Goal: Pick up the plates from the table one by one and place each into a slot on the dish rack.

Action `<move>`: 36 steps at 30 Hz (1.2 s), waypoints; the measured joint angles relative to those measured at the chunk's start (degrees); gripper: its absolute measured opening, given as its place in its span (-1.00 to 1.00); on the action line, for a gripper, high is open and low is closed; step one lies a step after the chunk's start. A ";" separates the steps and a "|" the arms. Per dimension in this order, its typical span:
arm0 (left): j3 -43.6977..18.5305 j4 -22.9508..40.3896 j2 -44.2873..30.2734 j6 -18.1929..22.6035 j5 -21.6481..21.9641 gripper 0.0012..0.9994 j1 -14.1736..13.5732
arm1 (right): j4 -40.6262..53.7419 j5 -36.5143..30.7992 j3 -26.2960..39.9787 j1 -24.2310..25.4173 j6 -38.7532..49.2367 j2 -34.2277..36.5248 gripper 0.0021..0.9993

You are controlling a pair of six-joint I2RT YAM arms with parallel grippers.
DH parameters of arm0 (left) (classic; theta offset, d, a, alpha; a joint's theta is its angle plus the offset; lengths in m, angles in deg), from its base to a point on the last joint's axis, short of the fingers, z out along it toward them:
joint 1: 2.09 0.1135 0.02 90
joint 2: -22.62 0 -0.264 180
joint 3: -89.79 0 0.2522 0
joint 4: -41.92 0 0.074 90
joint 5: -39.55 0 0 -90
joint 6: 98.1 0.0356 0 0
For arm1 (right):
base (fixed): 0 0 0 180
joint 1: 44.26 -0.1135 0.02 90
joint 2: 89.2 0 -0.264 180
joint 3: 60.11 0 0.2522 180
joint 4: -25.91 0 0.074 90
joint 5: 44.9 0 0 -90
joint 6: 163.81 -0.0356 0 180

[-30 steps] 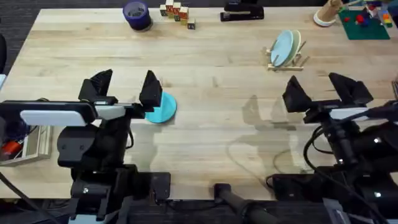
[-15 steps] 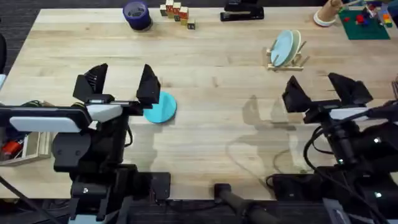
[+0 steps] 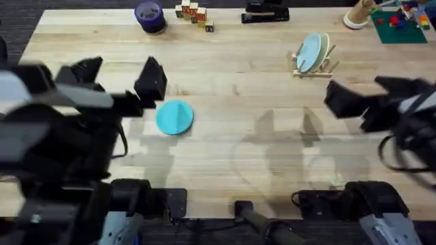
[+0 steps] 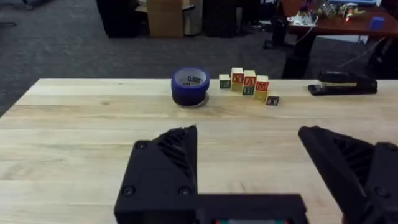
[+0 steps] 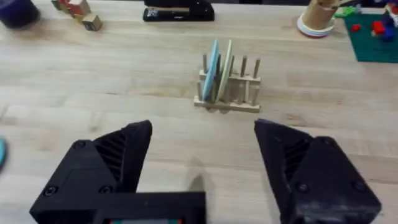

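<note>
A teal plate (image 3: 174, 117) lies flat on the table (image 3: 231, 153), just right of the left hand (image 3: 117, 76), whose fingers are spread. Far right, a dish rack (image 3: 313, 64) holds two plates upright. The right hand (image 3: 378, 95) hovers wide apart.

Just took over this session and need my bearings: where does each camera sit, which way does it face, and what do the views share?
Overhead: above the arm bases, looking down and forward at the table; shows both arms and the teal plate.
Left wrist: faces the tape roll and blocks; own open fingers below.
Right wrist: faces the dish rack; open fingers below.
Shared: all three views show the stapler.
</note>
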 joint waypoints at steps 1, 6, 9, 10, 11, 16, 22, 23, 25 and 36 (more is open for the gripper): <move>-2.08 0.48 -2.24 0.00 0.00 0.99 0.00 | 1.20 0.16 3.02 0.00 0.01 2.72 0.99; -12.96 5.65 -12.64 -0.04 0.00 0.99 0.00 | 7.78 2.77 16.45 0.00 -0.01 15.62 0.99; -20.20 11.45 -18.71 -0.03 -0.07 0.99 0.00 | 12.12 4.82 24.28 0.00 -0.03 23.29 0.99; -22.82 14.04 -20.89 -0.03 -0.22 0.99 0.00 | 13.93 5.36 26.84 0.00 -0.05 25.71 0.99; -25.57 16.73 -23.13 -0.04 -0.44 0.99 0.00 | 16.09 5.78 29.38 0.00 -0.09 28.06 0.99; -37.50 28.45 -32.92 -0.04 -1.74 0.99 0.00 | 25.48 6.89 40.31 0.00 -0.19 37.30 0.99; -46.26 35.31 -41.10 -0.04 -2.31 0.99 0.00 | 30.56 7.47 47.17 0.00 -0.19 44.00 0.99; -46.79 35.37 -41.80 -0.04 -2.76 0.99 0.00 | 30.74 7.50 47.26 0.00 -0.19 44.37 0.99; -47.15 35.41 -42.56 -0.04 -3.62 0.99 0.00 | 30.97 7.51 47.28 0.00 -0.19 44.84 0.99; -47.17 35.54 -43.55 -0.04 -5.46 0.99 0.00 | 30.88 7.51 47.30 0.00 -0.19 44.95 0.99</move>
